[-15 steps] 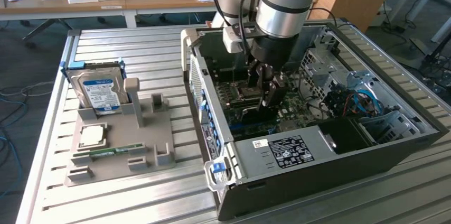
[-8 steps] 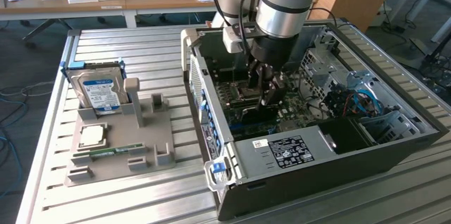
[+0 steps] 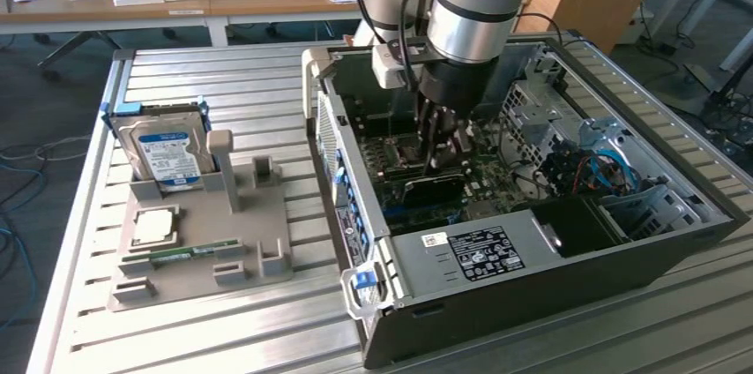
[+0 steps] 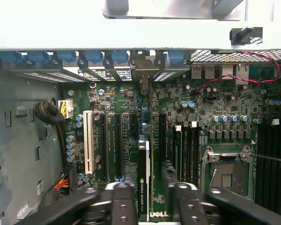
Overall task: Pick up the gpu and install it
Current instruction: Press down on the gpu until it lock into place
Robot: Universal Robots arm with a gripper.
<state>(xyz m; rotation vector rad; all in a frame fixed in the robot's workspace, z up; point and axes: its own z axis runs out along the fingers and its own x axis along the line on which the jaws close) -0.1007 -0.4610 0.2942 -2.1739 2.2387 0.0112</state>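
Overall, the biggest thing in the exterior view is the slatted metal table (image 3: 200,74), and on it lies the open computer case (image 3: 659,250) with its side off. One arm (image 3: 477,3) reaches down into the case from above. Against the case's near wall sits the power supply (image 3: 471,255), carrying two labels with print too small to read.

Beside the case, towards the exterior view's left, rests a grey parts holder (image 3: 242,255). One hard drive (image 3: 165,152) with a blue and white label stands upright in it at the end farthest from the case's near corner; the label's writing cannot be read. One square processor (image 3: 155,227) lies flat on the holder, and one green memory stick (image 3: 189,254) lies just beside it.

Inside the case, the wrist view shows the green motherboard (image 4: 225,105). One white expansion slot (image 4: 88,140) runs next to several black ones, and a row of six blue clips (image 4: 91,57) lines the case's rear edge. One empty processor socket (image 4: 227,176) sits beyond the memory slots.

The gpu (image 4: 144,180) stands on edge over the motherboard, between the black slots, its end bracket towards the blue clips. Green NVIDIA lettering runs along its edge, and DELL is printed near the gripper. The gripper (image 4: 147,192) is closing on the gpu, one finger on either side.
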